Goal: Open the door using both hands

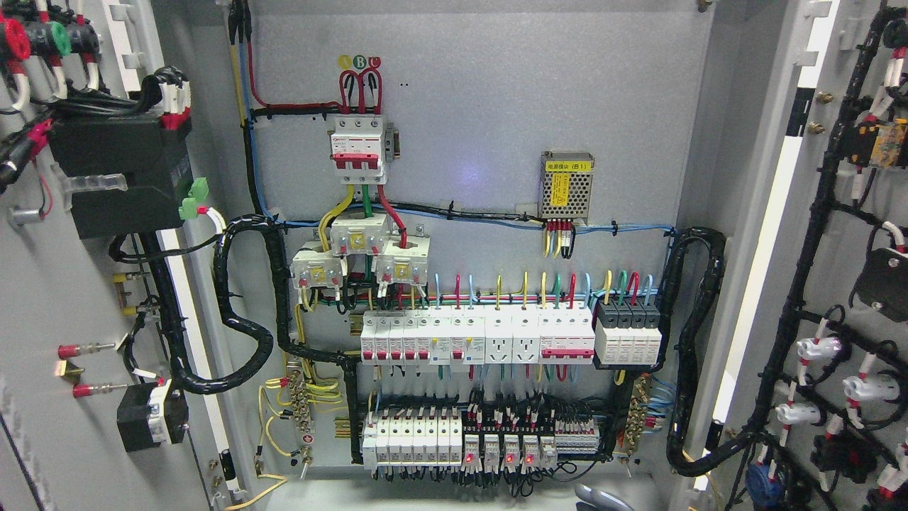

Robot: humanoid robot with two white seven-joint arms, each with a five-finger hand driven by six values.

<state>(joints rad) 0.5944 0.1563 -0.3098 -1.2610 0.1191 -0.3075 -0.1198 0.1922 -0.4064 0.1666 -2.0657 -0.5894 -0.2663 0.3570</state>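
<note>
Doors stood swung wide on both sides of the cabinet: the left door (64, 284) filled the picture's left edge, the right door (837, 298) its right edge, each showing its inner face. Between them the back panel (496, 113) lay fully exposed.

By the look of it the opening was done or nearly so. To finish well, both leaves would want an even outward push to their stops, pressure kept on bare sheet metal, clear of the wire looms (241, 298) that bridge from the hinges into the cabinet, so nothing got snagged or pulled tight.

Only a grey rounded shape (599, 497) showed at the bottom edge, possibly part of a hand; which arm it belonged to, and whether it was released or clenched, could not be told.

The doors were grey steel, their inner faces crowded with black components, red- and white-tipped terminals and corrugated black conduit. Inside were a red-and-white main breaker (360, 145), a perforated power supply (566, 186) with a yellow label, and rows of white breakers (475, 339).
</note>
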